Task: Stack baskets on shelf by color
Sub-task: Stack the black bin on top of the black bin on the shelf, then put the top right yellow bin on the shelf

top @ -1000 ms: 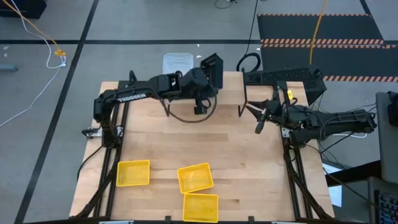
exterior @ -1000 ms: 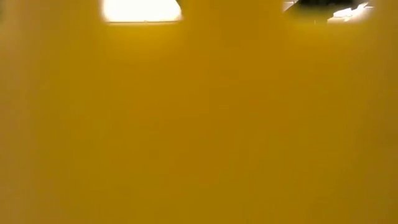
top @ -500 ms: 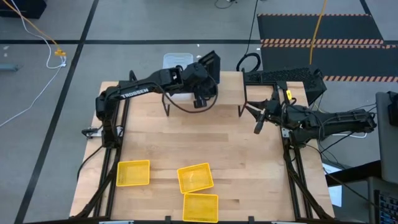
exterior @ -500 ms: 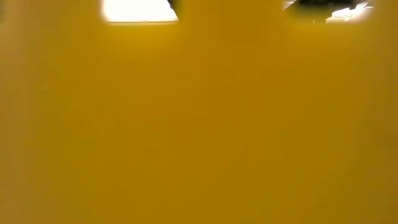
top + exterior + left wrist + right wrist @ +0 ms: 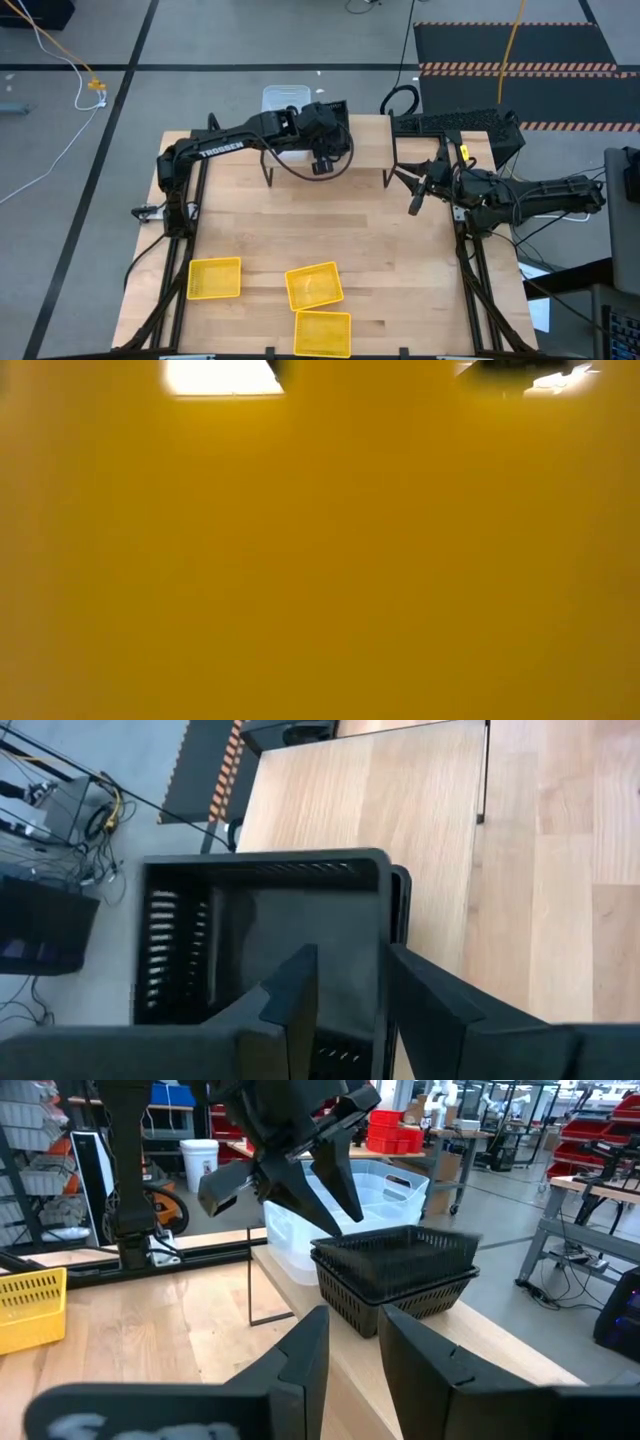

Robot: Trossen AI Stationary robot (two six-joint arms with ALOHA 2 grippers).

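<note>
- Baskets are sitting in three colour groups; the black perforated baskets (image 5: 395, 1272) are nesting in a stack on the shelf (image 5: 300, 1295) at the far edge of the table (image 5: 300, 225), with the clear baskets (image 5: 375, 1195) stacked just beside them on the same plank.
- Three yellow baskets (image 5: 318, 286) are lying well apart from the shelf, along the near edge of the table; two of them are touching at a corner, the third is lying off to the left.
- Left gripper (image 5: 345, 995) is hanging directly over the black stack; its fingers are spread apart and holding nothing, one finger reaching inside the top basket and the other outside its wall.
- Right gripper (image 5: 418, 192) is waiting high over the table by the shelf's right legs, with its fingers parted and empty.
- Handling, as a judgement: these baskets are looking light and thin-walled, stiff at the rim but likely flexing in the slotted sides; the plastic is probably slick, so a pinch is risking a slip or a tilt.
- Best hold is seeming to be the rim of a short wall, one finger inside and one outside; gripping near the middle of that wall should be keeping the basket level while it is nesting into its own colour.
- Low view is showing only yellow, a basket wall apparently blocking it.
</note>
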